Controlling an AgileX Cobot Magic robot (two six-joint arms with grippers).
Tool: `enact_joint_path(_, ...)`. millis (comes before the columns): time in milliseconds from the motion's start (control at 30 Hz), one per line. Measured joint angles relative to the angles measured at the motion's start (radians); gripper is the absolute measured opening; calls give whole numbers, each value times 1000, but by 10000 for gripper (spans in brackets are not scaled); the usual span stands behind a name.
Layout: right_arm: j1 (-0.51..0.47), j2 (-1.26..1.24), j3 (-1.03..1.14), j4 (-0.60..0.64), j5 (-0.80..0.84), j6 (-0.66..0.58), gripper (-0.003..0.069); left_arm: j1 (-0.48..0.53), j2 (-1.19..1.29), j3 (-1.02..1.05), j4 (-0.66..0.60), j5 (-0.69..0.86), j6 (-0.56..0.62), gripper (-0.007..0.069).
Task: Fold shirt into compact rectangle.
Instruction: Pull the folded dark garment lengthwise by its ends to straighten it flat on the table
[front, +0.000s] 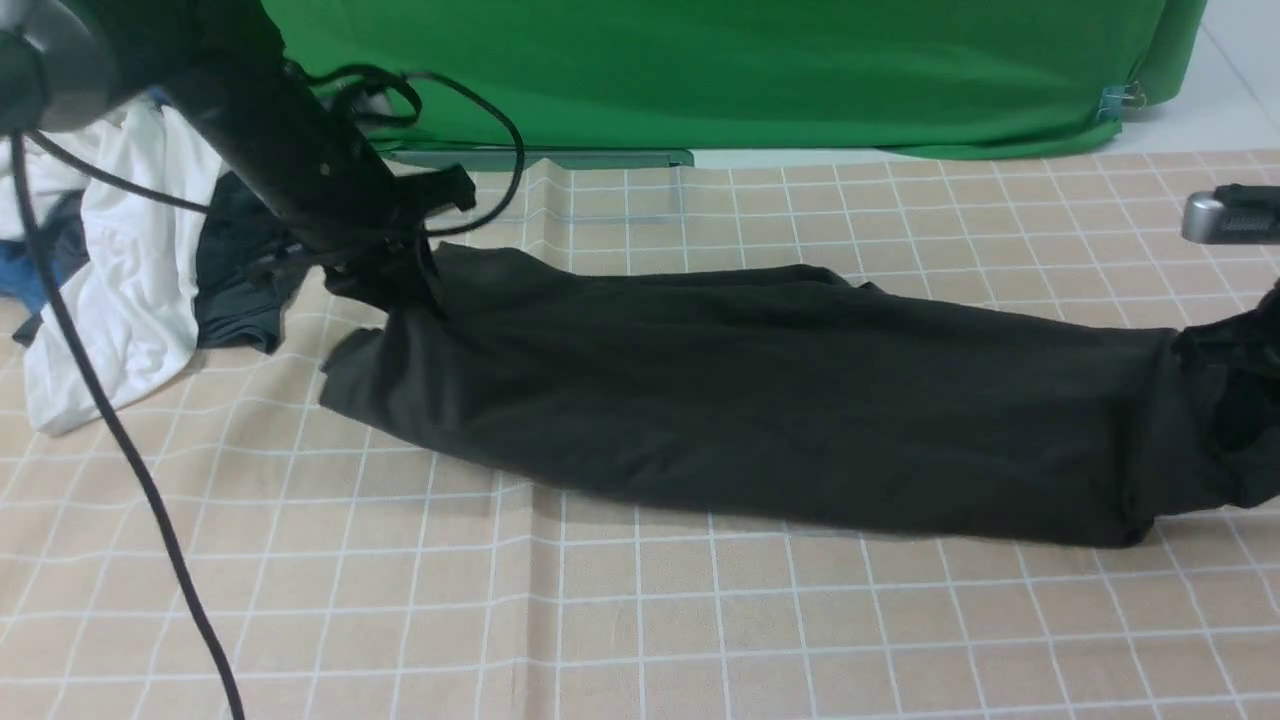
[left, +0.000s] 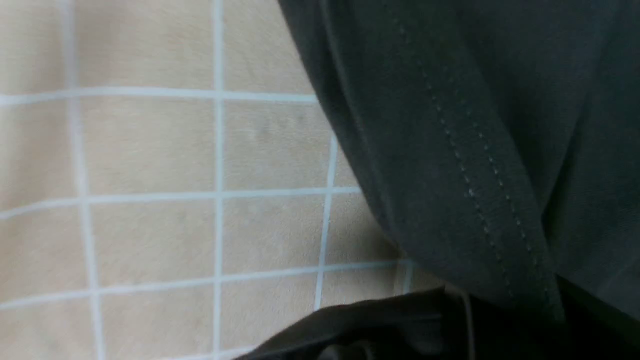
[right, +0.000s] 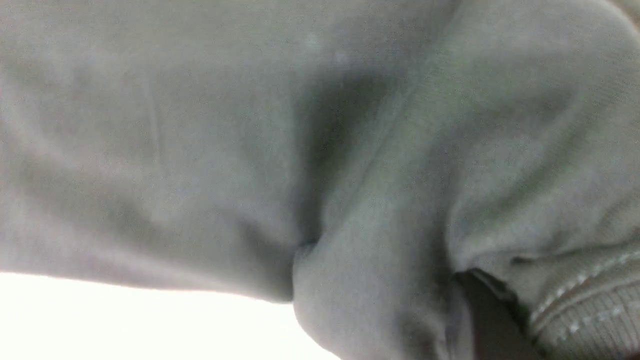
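At far left a white garment (front: 110, 290) and a smaller dark grey garment (front: 235, 285) lie heaped just beside the work area, so that side is crowded, and the left arm's cable (front: 120, 440) hangs across the near corner. The left tool (front: 418, 270) is closed, pinching the far left corner of the shirt (front: 760, 400); the left wrist view shows the stitched hem (left: 475, 190) hanging close to the lens. From there the shirt stretches rightward across the counter (front: 640, 620) as one long, fairly flat band. I judge the narrowing folds done and the end-to-end folds not yet made. Its left end is ragged, with a loose flap at the near corner. The near long edge runs fairly clean, and a wide bare stretch of counter lies before it. Behind it a broad strip of bare counter separates it from the green cloth (front: 720, 70). At the right the band bunches and rises toward the right tool (front: 1262, 318), whose jaws are buried in fabric; they have closed on it.
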Motion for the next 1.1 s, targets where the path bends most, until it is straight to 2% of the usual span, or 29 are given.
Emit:
enact_joint_path(433,117,-19,-13,0,89,3,85,10,-116,165,95,3,-40,41)
enact_joint_path(633,208,-102,-52,6,128,-1,85,65,-262,219,103,0,-48,41)
enact_joint_path(767,228,-190,-19,9,128,0,85,99,-331,320,106,-1,-50,41)
enact_joint_path(1000,230,-337,221,-23,115,39,85,169,-483,641,119,-28,-71,41)
enact_joint_path(1100,230,-328,335,-46,16,57,85,171,-481,759,137,-122,-74,41)
